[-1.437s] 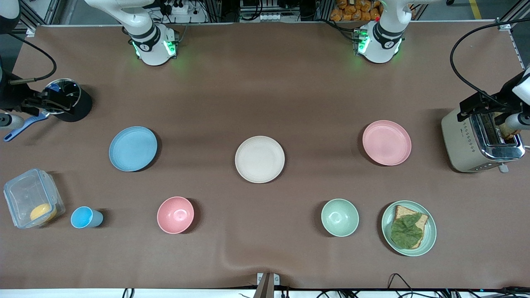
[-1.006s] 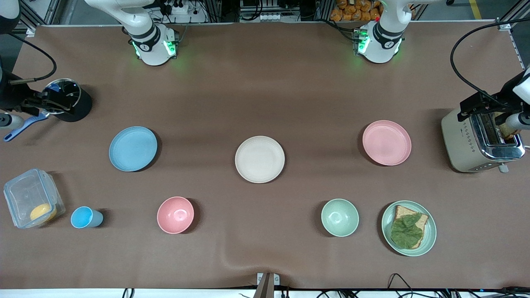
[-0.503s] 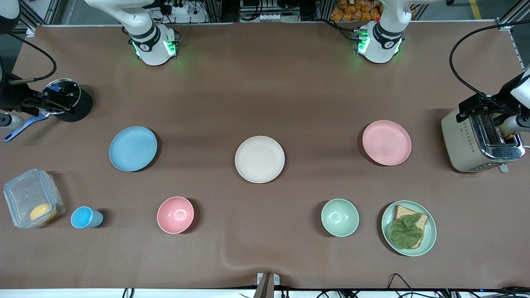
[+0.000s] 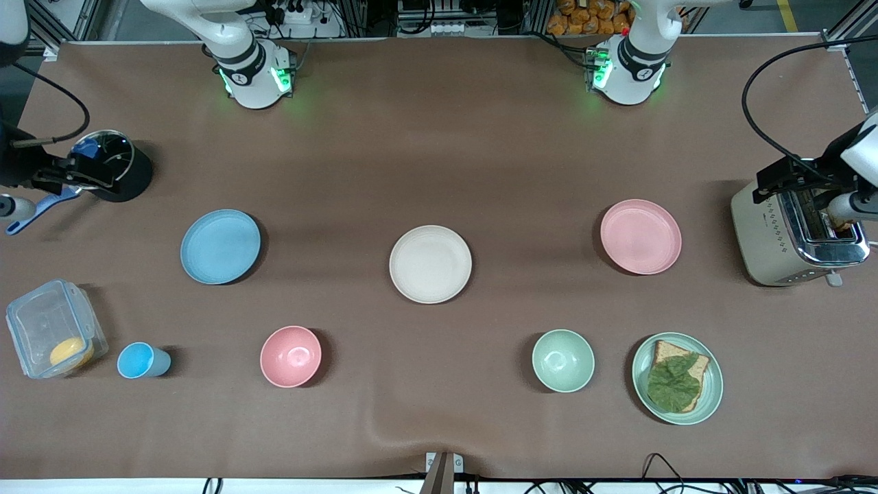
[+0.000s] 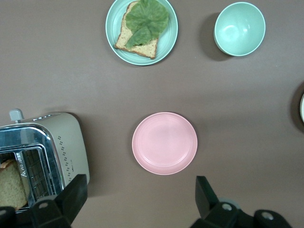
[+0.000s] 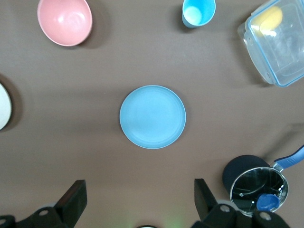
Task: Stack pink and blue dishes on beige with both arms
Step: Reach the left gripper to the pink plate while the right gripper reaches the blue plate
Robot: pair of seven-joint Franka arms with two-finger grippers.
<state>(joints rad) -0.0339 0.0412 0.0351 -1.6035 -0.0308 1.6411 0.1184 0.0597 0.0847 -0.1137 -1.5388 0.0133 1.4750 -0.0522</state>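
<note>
The beige plate (image 4: 430,264) lies mid-table. The blue plate (image 4: 220,246) lies toward the right arm's end and the pink plate (image 4: 641,237) toward the left arm's end, each alone on the brown cloth. My left gripper (image 5: 140,188) hangs open and empty high over bare cloth beside the pink plate (image 5: 164,143), on the side toward its base. High over bare cloth beside the blue plate (image 6: 152,117), my right gripper (image 6: 138,188) is open too, nothing between its fingers.
A toaster (image 4: 796,233) with bread stands beside the pink plate. Nearer the front camera are a green plate with bread and lettuce (image 4: 677,378), a green bowl (image 4: 563,360), a pink bowl (image 4: 290,356), a blue cup (image 4: 140,361) and a clear box (image 4: 55,329). A black pot (image 4: 113,165) stands near the blue plate.
The dark arm parts at both ends of the front view have barely moved. None of the plates has moved.
</note>
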